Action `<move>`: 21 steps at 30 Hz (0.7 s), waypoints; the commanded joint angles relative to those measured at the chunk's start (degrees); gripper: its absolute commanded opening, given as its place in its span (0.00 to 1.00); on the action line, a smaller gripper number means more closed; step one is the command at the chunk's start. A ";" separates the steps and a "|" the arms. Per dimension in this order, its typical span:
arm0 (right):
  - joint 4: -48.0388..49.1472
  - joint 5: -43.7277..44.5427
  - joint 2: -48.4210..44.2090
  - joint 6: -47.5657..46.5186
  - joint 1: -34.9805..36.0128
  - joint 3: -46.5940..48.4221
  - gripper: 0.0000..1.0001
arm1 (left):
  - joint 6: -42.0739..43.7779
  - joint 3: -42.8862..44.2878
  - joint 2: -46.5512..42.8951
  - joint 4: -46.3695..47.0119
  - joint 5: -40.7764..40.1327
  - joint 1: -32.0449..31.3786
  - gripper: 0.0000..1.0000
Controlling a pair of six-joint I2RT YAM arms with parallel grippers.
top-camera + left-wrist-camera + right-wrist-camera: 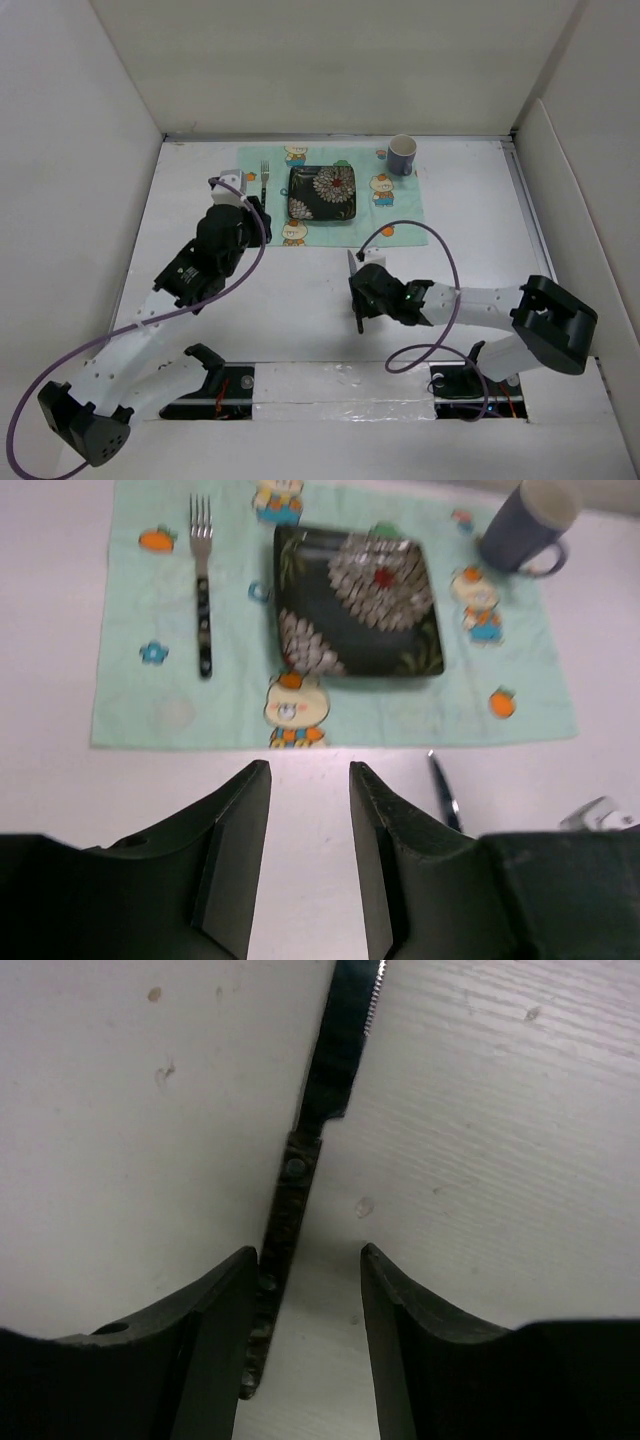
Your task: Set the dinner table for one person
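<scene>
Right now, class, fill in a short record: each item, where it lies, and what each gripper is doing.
placemat: flat at far middle of dinner table
plate: centred on placemat
fork: on placemat, left of plate
mug: at placemat's far right corner
knife: on bare dinner table, nearer the arms than the placemat
left gripper: open, empty, near placemat's left end
right gripper: open, jaws astride knife handle

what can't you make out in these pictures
knife: tip cut off by the top edge in the right wrist view; its middle under the right gripper in the top view
mug: rim cut off by the top edge in the left wrist view; contents too small from the top
</scene>
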 commanded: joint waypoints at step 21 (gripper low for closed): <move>-15.51 13.57 -7.36 1.38 -1.03 16.99 0.00 | 2.39 -2.17 -4.80 0.91 4.33 -0.12 0.36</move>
